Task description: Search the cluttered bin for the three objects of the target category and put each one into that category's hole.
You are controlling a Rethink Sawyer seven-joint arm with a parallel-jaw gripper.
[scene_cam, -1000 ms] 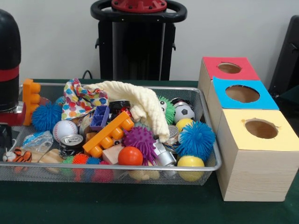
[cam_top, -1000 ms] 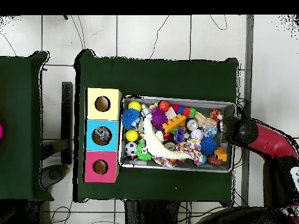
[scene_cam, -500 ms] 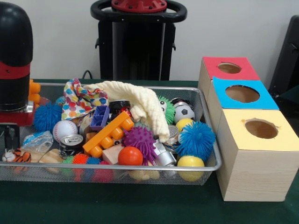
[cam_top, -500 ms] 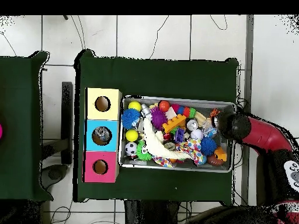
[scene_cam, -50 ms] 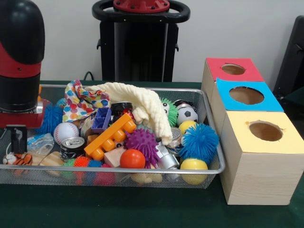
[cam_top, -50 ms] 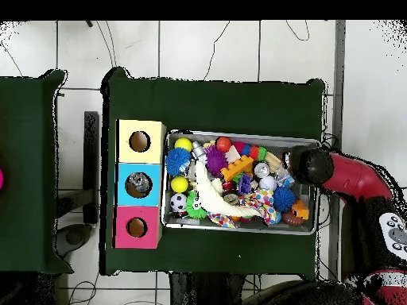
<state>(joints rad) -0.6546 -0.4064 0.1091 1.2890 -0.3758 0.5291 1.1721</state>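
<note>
The gripper point(scene_cam, -50 ms: 16, 137) hangs low over one end of the bin point(scene_cam, -50 ms: 214, 169); only one dark finger point(scene_cam, -50 ms: 18, 138) shows, so whether the jaws are open or hold anything cannot be told. The target category is not evident. Below it lie a toy tiger point(scene_cam, -50 ms: 18, 159), a can point(scene_cam, -50 ms: 72, 146) and a baseball point(scene_cam, -50 ms: 65, 132). The can looks rigid and smooth, probably best gripped across its sides. The three holed boxes point(scene_cam, -50 ms: 259, 156) stand beside the bin's opposite end.

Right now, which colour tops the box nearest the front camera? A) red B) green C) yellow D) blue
C: the yellow-topped wooden box sits at the front of the row, with the blue-topped box behind it and the red-topped box farthest back.
</note>
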